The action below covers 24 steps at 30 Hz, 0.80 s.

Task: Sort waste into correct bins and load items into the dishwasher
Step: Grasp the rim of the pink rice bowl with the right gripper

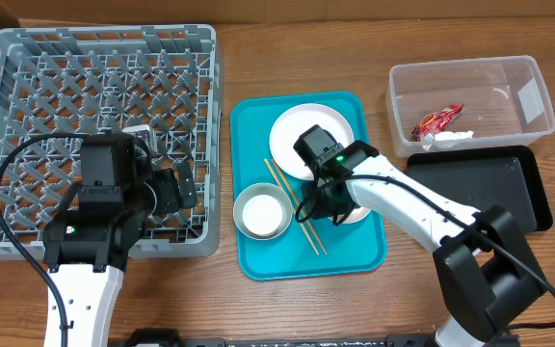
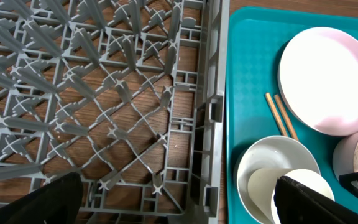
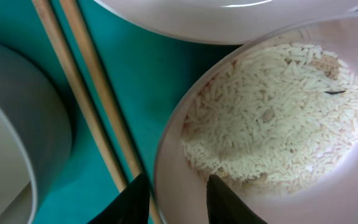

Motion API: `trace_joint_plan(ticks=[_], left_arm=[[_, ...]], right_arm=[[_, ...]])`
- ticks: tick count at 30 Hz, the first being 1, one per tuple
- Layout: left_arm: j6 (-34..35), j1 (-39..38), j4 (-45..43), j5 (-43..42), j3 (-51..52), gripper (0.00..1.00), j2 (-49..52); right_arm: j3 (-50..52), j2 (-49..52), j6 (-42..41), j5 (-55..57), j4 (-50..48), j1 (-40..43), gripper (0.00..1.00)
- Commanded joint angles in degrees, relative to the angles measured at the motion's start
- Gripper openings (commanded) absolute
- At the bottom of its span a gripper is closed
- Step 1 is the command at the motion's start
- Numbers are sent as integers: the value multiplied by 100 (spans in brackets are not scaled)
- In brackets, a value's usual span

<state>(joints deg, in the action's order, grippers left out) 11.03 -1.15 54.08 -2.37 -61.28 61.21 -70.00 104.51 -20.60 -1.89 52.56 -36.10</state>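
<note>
Rice in pinkish-white bowl: plain at right wrist, hidden overhead.

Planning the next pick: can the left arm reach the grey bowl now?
Probably yes: the left gripper hangs open above the dish rack wall, the grey bowl lies uncovered just across it, and the right gripper is at the rice bowl.

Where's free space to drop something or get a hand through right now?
Free: the black tray, bare; the rack, no dishes in it, left arm over its near corner; the table strip between rack and teal tray. Crowded: the teal tray, with plate, grey bowl, chopsticks, rice bowl and the right claw at that bowl's rim.
</note>
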Motion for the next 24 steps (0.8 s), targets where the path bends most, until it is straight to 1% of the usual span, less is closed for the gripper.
trace_joint_plan(ticks=[1, 5, 10, 14, 21, 24], left_arm=[[81, -39, -9, -63, -140, 100, 24], [81, -39, -7, -63, -140, 100, 24], [81, -39, -9, -63, -140, 100, 24], [81, -39, -7, -63, -140, 100, 24], [79, -39, -9, -63, -140, 100, 24], [81, -39, -13, -63, -140, 100, 24]], right_arm=[[120, 33, -72, 76, -111, -28, 28], [129, 33, -177, 87, -173, -26, 15], [131, 33, -199, 105, -136, -28, 15], [131, 33, -389, 385, -101, -28, 9], [133, 33, -498, 485, 28, -28, 8], [138, 33, -538, 485, 131, -28, 4]])
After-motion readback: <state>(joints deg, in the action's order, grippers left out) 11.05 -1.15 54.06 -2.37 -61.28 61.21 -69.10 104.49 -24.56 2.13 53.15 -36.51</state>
